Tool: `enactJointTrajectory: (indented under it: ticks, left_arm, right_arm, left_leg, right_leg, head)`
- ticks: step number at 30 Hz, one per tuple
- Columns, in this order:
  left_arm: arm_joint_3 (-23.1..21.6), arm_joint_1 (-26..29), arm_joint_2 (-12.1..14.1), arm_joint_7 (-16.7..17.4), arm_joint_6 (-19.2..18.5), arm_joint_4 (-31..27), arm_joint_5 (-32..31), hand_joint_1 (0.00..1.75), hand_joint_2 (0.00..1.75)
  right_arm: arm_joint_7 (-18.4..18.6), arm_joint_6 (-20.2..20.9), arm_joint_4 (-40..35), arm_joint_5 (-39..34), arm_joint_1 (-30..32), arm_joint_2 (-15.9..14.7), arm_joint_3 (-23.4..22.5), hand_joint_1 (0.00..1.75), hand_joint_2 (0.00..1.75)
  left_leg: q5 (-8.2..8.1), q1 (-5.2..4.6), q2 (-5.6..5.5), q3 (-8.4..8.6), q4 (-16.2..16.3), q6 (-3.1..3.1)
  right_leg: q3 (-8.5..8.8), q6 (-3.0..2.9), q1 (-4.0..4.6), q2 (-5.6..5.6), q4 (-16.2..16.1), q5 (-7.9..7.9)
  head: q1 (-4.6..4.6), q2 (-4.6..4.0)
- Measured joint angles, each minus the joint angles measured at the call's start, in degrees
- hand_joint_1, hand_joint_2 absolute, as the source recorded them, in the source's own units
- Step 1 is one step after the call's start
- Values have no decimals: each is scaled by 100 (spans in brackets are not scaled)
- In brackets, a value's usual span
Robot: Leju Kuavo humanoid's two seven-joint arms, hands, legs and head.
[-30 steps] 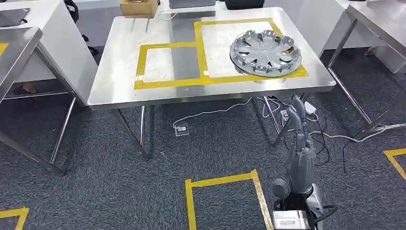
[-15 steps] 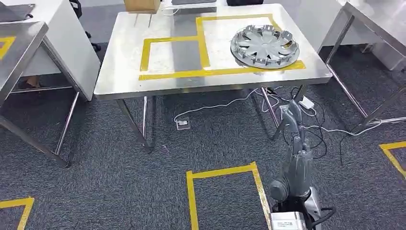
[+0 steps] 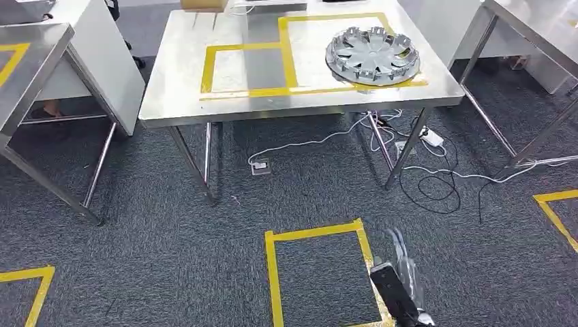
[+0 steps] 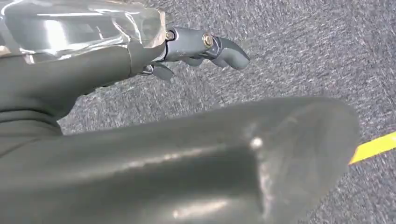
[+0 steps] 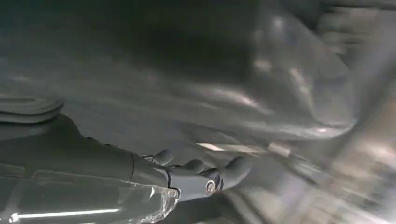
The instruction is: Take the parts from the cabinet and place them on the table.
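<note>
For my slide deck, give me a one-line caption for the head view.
Hubcap lies inside the larger yellow-taped square on the steel table, seen across grey carpet.

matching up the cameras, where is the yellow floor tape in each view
Head view: yellow floor tape squares on the grey carpet below the table.
Left wrist view: one strip at the right edge, behind the thumb.
Right wrist view: too blurred to tell.
Shared landmark: the carpet, in head and left wrist views.

Robot test lab/workshop: steel table with yellow tape zones, more steel tables either side of it, taped squares on grey carpet, loose cables beneath it.
</note>
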Motion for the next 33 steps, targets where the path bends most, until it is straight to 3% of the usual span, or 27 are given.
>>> enactJointTrajectory:
  ticks: [2,3,4,5,6,7,8,9,10,11,14,15,16,17,19,20,21,22,24,25,26,27,29,30,31,33]
  left_arm:
    - [0,5,0,31,4,2,0,0,0]
    - [0,4,2,39,7,2,0,0,0]
    - [0,4,9,48,7,2,0,0,0]
    - [-2,4,20,104,-2,2,-2,0,0]
    - [0,4,32,181,-21,6,-9,0,0]
    - [0,-5,53,263,-66,11,-11,0,0]
    - [0,-23,68,362,-98,18,-20,0,0]
    - [0,-44,83,442,-131,22,-42,0,175]
    - [0,-71,137,530,-168,20,-65,0,175]
    - [-2,-90,153,618,-203,39,-76,0,175]
    - [-4,-118,216,852,-313,61,-116,0,175]
    - [-4,-128,221,863,-323,70,-135,0,175]
    - [-4,-149,227,885,-334,85,-157,0,175]
    - [-4,-174,236,918,-330,94,-173,0,175]
    - [-4,-199,245,1016,-328,120,-190,0,175]
    - [-4,-199,249,1040,-330,131,-195,0,175]
    - [-4,-199,258,1040,-343,146,-212,0,175]
    - [-4,-200,260,1040,-352,155,-225,0,175]
    - [-4,-217,267,1040,-354,170,-232,0,175]
    - [-15,-226,294,1040,-350,168,-212,0,175]
    - [-83,-224,321,1045,-348,135,-140,0,175]
    - [-169,-222,350,1062,-348,113,-37,0,175]
    - [-411,-202,383,1156,-352,63,300,0,175]
    - [-512,-182,411,1198,-356,39,444,0,175]
    - [-642,-157,430,1243,-365,26,628,0,175]
    - [-884,-90,463,1331,-385,9,934,0,175]
  right_arm:
    - [4,94,780,-330,-25,72,-2,0,0]
    - [6,172,1209,-534,-44,135,-4,0,0]
    - [35,280,1556,-697,-63,184,-13,0,0]
    - [93,516,2002,-913,-134,242,-35,0,0]
    - [172,822,2506,-1163,-258,301,-63,0,0]
    - [265,1177,3043,-1449,-390,380,-105,0,0]
    - [336,1545,3576,-1653,-488,443,-155,0,0]
    - [420,1787,3967,-1750,-569,490,-190,0,175]
    - [567,2027,4355,-1843,-639,580,-225,0,175]
    - [686,2217,4669,-1896,-731,607,-260,0,175]
    - [911,2653,5411,-1951,-873,728,-299,0,175]
    - [937,2706,5558,-1966,-893,732,-317,0,175]
    - [944,2774,5717,-1988,-922,767,-330,0,175]
    - [944,2826,5831,-2010,-953,782,-345,0,175]
    - [944,2885,6020,-2030,-991,793,-380,0,175]
    - [935,2907,6079,-2034,-995,798,-383,0,175]
    - [911,2931,6140,-2052,-997,804,-389,0,175]
    - [859,2948,6189,-2067,-996,811,-400,0,175]
    - [738,2955,6241,-2091,-1013,815,-420,0,175]
    - [687,2950,6262,-2091,-1021,817,-430,0,175]
    - [660,2946,6285,-2091,-1024,835,-455,0,175]
    - [640,2946,6293,-2089,-1011,846,-490,0,175]
    - [638,2966,6320,-2080,-969,865,-575,0,175]
    - [638,2986,6320,-2065,-938,883,-599,0,175]
    - [647,3001,6320,-2043,-928,898,-644,0,175]
    - [651,3034,6311,-2014,-927,907,-719,0,175]
  left_leg:
    - [-573,15,-4,-239,549,-85]
    - [-883,24,-3,-390,1003,-115]
    - [-1092,25,-2,-520,1448,-136]
    - [-1135,25,-2,-569,1737,-141]
    - [-1067,24,-3,-500,1755,-130]
    - [-903,16,-5,-267,1481,-97]
    - [-709,1,-7,83,979,-44]
    - [-543,-18,-14,453,419,38]
    - [-625,-50,-22,698,-9,143]
    - [-632,-66,8,754,-79,147]
    - [-582,-140,10,724,-125,235]
    - [-485,-89,22,781,-258,288]
    - [-426,-67,51,804,-330,295]
    - [-387,-68,53,770,-330,347]
    - [-358,-74,55,700,-325,326]
    - [-344,-74,57,674,-316,315]
    - [-335,-70,58,654,-302,302]
    - [-332,-61,58,634,-274,292]
    - [-362,-33,58,578,-164,242]
    - [-396,-48,59,539,-68,191]
    - [-433,-85,61,488,-10,137]
    - [-445,-79,56,471,21,112]
    - [-422,-45,57,460,20,72]
    - [-431,-23,57,439,50,54]
    - [-525,0,38,410,132,16]
    - [-1015,8,23,127,826,-45]
  right_leg:
    - [-110,-96,4,-7,1,72]
    - [-164,-104,12,-9,3,119]
    - [-223,-100,22,-10,8,153]
    - [-261,-101,31,-10,10,194]
    - [-299,-99,42,-4,13,225]
    - [-301,-89,60,11,19,256]
    - [-311,-72,74,24,20,270]
    - [-313,-52,91,25,19,285]
    - [-317,-53,57,15,17,304]
    - [-339,-6,88,12,14,335]
    - [-339,85,53,7,-17,393]
    - [-348,101,86,10,-5,387]
    - [-455,86,69,14,156,285]
    - [-599,45,62,19,448,102]
    - [-1052,14,39,23,1447,-324]
    - [-1211,46,35,23,1825,-436]
    - [-1220,99,17,23,1894,-426]
    - [-1073,170,-5,22,1653,-314]
    - [-473,320,-48,16,584,67]
    - [-222,340,-77,3,101,141]
    - [-272,259,-21,35,149,109]
    - [-293,185,-31,43,161,125]
    - [-311,115,7,44,172,135]
    - [-308,69,-42,44,160,163]
    - [-297,38,-47,44,155,182]
    - [-328,-3,-36,44,157,207]
  head:
    - [-27,0]
    - [-26,0]
    - [-31,0]
    - [-26,0]
    - [-29,0]
    - [-31,0]
    - [-31,0]
    - [-29,0]
    - [-20,0]
    - [-9,0]
    - [-26,0]
    - [-24,0]
    - [-7,0]
    - [-5,0]
    - [-9,0]
    - [-5,0]
    - [-7,0]
    - [-5,0]
    - [-2,0]
    - [-2,0]
    - [-4,0]
    - [-24,0]
    - [-22,0]
    - [-20,0]
    - [-22,0]
    - [-24,0]
